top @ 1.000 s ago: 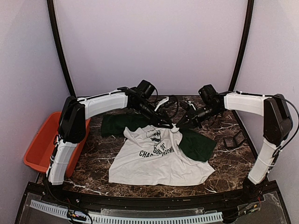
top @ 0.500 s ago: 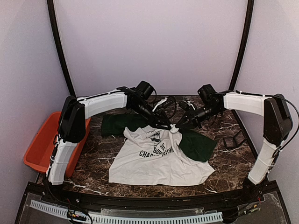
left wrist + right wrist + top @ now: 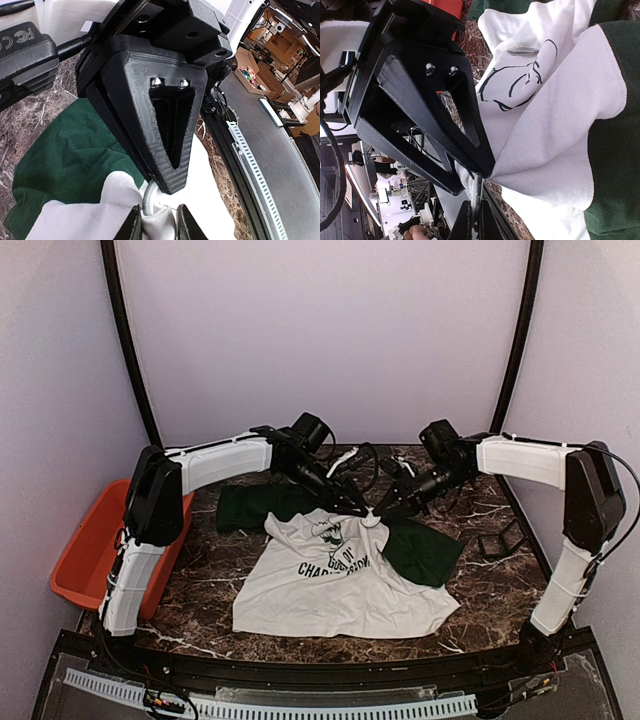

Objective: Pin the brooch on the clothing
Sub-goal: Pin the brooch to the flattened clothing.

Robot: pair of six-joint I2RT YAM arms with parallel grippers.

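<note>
Far left, an orange bin (image 3: 80, 555) sat against the side edge of the desk (image 3: 205, 570), with a strip of bare marble between it and the clothing (image 3: 330, 595). The clothing lay mid-desk, and its hem stopped short of the near edge, so there was open room in front too. Its long axis ran far to near, a bit skewed, with the collar at the far end and the hem toward the arm bases. It had a white body and dark green sleeves, one (image 3: 250, 508) spread toward the bin and the other (image 3: 425, 552) toward the opposite side. The black cartoon print (image 3: 335, 558) and lettering read upright from the near side.

Up by the collar the fabric was pulled into a little peak. The left claw (image 3: 156, 222) was clamped on that peak, with a small round pale-rimmed thing (image 3: 149, 200) caught in the bunch. Couldn't tell if that was the brooch. The right claw (image 3: 474, 217) had its fingers pressed together, tip right at the same peak. Past that sleeve there was more bare marble and a small black frame (image 3: 500, 538) near the wall.
</note>
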